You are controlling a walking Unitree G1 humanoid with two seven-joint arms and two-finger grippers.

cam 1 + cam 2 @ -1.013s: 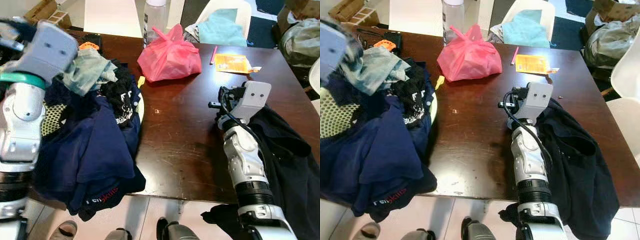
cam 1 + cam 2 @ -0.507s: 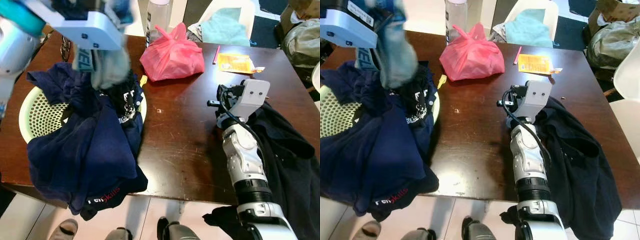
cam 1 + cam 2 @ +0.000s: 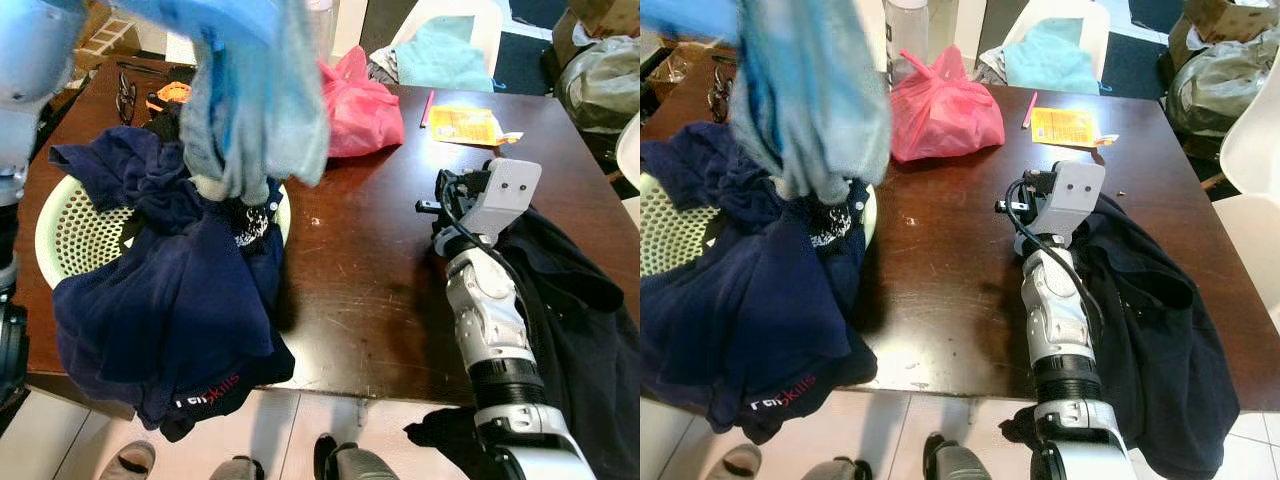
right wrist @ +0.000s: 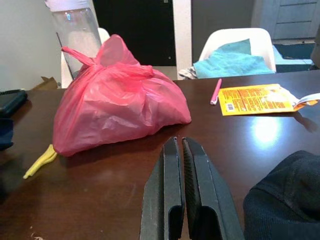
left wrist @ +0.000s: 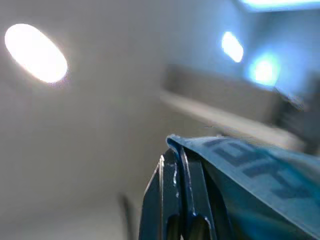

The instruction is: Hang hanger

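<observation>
**Lifting a blue garment above the laundry basket**

Raised high over the dark brown wooden worktop (image 3: 380, 270), the left tool (image 5: 176, 200) has its two black fingers pinched together on a light blue-grey cloth garment (image 3: 255, 110), which hangs blurred over the pale green perforated plastic basket (image 3: 62, 232). Navy blue clothes (image 3: 170, 300) spill from that basket across the worktop's near edge. No hanger can be made out.

The right tool (image 4: 181, 197) rests low over the worktop with its fingers drawn together and empty, just beside a black fabric garment (image 3: 1150, 330) draped over the near edge. Ahead of it lie a tied pink plastic bag (image 4: 117, 100), a pink pen (image 4: 215, 91) and an orange printed packet (image 4: 255, 99). A clear plastic bottle (image 4: 75, 30) stands behind the bag.
</observation>
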